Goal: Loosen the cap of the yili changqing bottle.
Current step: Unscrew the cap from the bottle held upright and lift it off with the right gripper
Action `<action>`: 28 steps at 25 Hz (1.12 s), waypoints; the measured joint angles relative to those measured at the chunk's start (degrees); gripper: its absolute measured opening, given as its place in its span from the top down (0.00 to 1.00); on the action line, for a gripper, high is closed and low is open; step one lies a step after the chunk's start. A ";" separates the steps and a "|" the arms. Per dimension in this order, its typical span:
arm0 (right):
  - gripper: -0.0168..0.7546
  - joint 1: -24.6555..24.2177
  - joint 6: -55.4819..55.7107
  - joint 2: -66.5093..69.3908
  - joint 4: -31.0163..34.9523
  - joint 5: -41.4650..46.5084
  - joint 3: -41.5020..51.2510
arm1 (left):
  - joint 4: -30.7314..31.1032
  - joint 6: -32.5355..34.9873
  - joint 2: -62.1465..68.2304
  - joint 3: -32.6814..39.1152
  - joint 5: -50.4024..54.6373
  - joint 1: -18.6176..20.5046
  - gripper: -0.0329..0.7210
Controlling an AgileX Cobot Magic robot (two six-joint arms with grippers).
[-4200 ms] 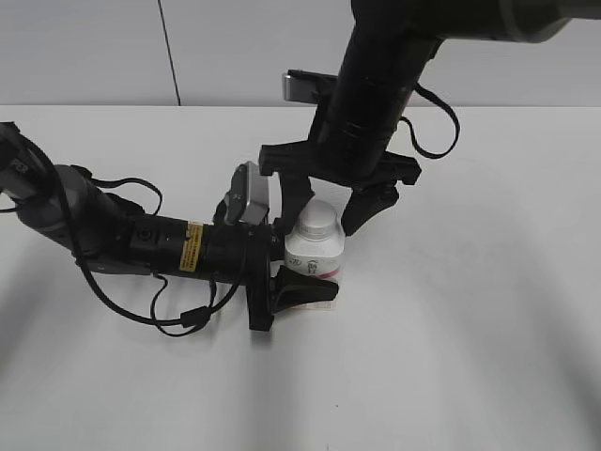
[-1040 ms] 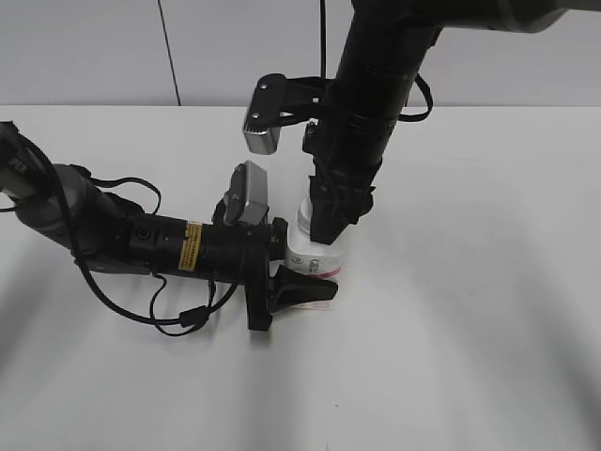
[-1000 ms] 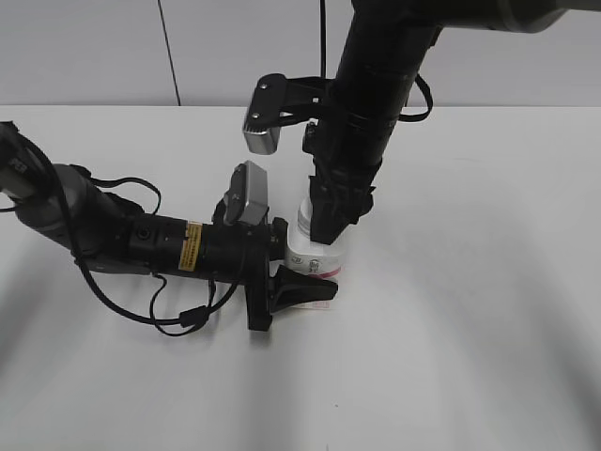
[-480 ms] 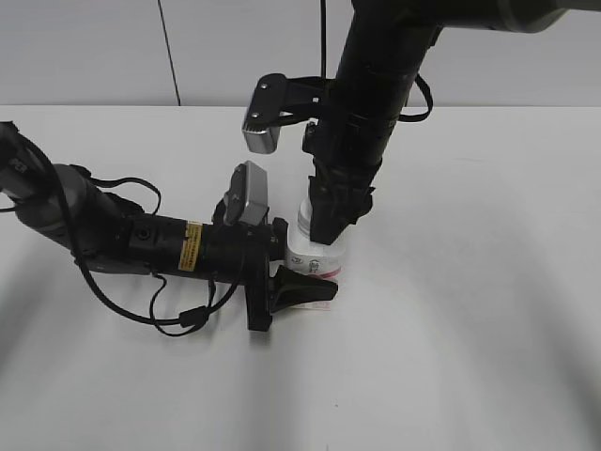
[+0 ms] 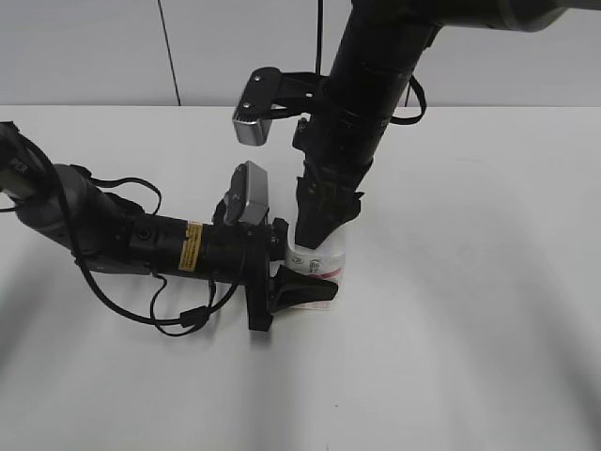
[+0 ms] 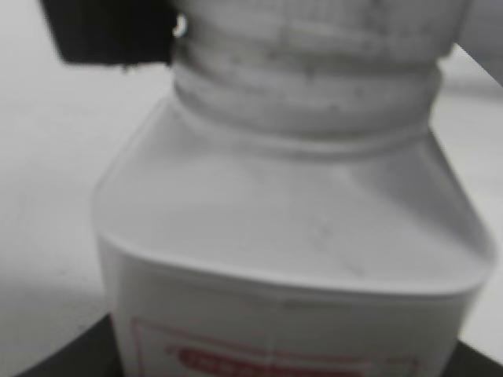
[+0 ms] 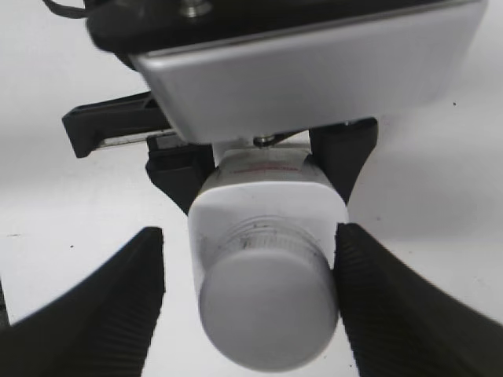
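Table [image 5: 488,310], white and filling most of the exterior view, carries one bottle [image 5: 319,263] just right of frame centre, standing upright with its pink-red label facing the camera. Two black arms meet at it. One arm lies low across the left half of the frame, and its left gripper [image 5: 282,272] clasps the bottle's lower body from the left, a finger [image 5: 305,289] crossing the front of the label; the jaws stand about half apart with the bottle's body between them, so the grip is on the bottle. In the left wrist view the bottle's white shoulder and ribbed neck fill the frame, the label's red edge at the bottom. The other arm comes down from the upper centre of the exterior view, and its right gripper [image 5: 324,211] hangs straight over the bottle's top, hiding the one cap from that view. In the right wrist view the cap [image 7: 267,310], round and flat-topped, sits low in the frame between two ribbed black fingers [image 7: 102,302]; the left one stands clear of the cap with white table showing between, the right one lies at the cap's edge, so these jaws are spread wide and clamp nothing.
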 joint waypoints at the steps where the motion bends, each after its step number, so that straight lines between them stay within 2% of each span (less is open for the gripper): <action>1: 0.29 0.00 0.05 0.00 0.00 0.00 0.00 | 0.00 0.00 0.00 0.00 0.05 0.00 0.44; 20: 0.29 0.05 3.31 -2.27 -0.35 0.73 -0.31 | -1.09 0.05 1.18 0.00 -1.77 0.05 0.44; 23: 0.29 0.05 5.96 -2.94 -0.44 1.34 -0.31 | -1.09 0.05 1.18 0.00 -1.81 0.05 0.44; 28: 0.29 0.05 17.52 -4.28 -0.49 2.44 -0.31 | -1.03 0.10 1.30 0.00 -2.46 0.23 0.44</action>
